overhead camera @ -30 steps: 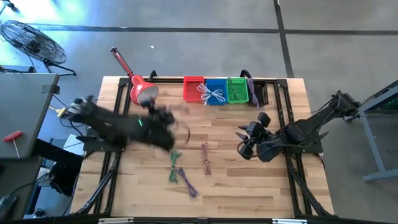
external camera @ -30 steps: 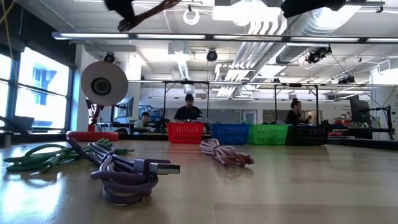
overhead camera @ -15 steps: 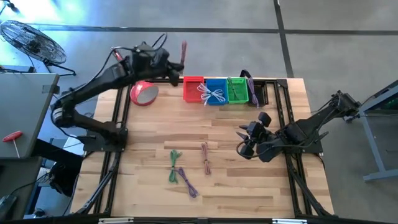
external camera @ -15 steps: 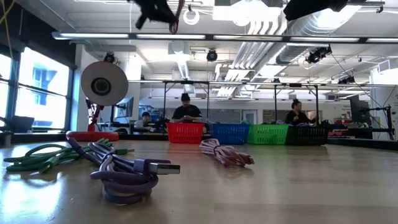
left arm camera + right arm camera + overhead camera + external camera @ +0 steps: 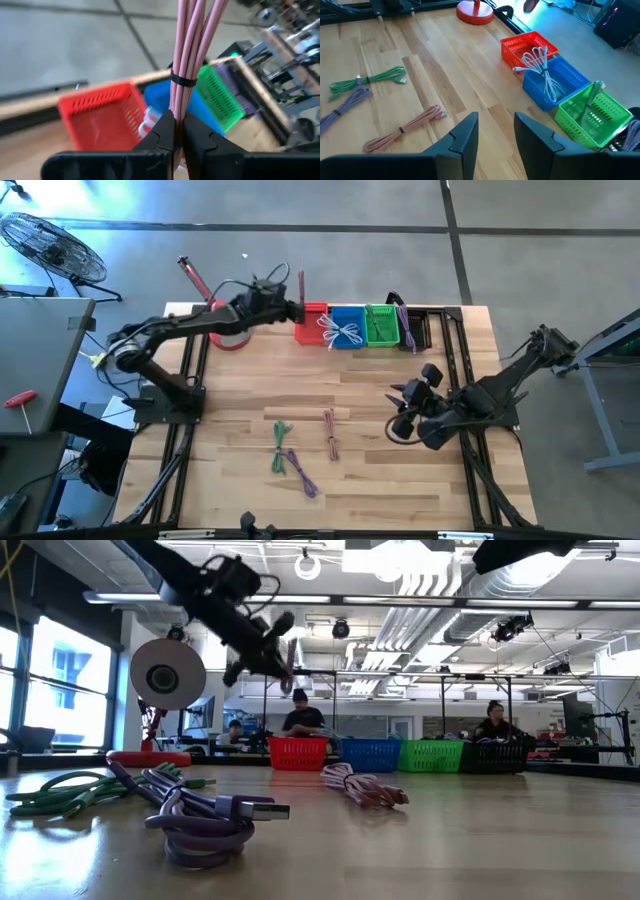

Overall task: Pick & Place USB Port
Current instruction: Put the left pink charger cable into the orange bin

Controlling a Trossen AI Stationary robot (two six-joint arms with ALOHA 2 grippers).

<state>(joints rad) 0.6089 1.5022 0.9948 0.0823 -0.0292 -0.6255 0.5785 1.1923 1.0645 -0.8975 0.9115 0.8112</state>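
Left tool [image 5: 296, 308] is up at the far side of the wooden tabletop [image 5: 350, 395], hanging just left of the red plastic basket [image 5: 311, 322], and it's pinching a bundled pink USB cable [image 5: 192, 45] tight between its fingers [image 5: 162, 134]. The bundle sticks straight up out of the tool, held together by a small black tie.

The baskets sit in a row along the far edge: red, then the blue plastic basket [image 5: 347, 326] with a white cable [image 5: 340, 332] draped across it and the red one, then the green plastic basket [image 5: 381, 324].

Right tool [image 5: 400, 412] is parked over the right half of the tabletop, fingers spread, nothing in it.

Loose on the near-middle of the tabletop: a green coiled cable [image 5: 279, 446], a purple coiled cable [image 5: 302, 473] just beside it, and another pink bundled cable [image 5: 330, 432] a bit to the right. A red round-based lamp [image 5: 228, 328] stands at the far left corner.
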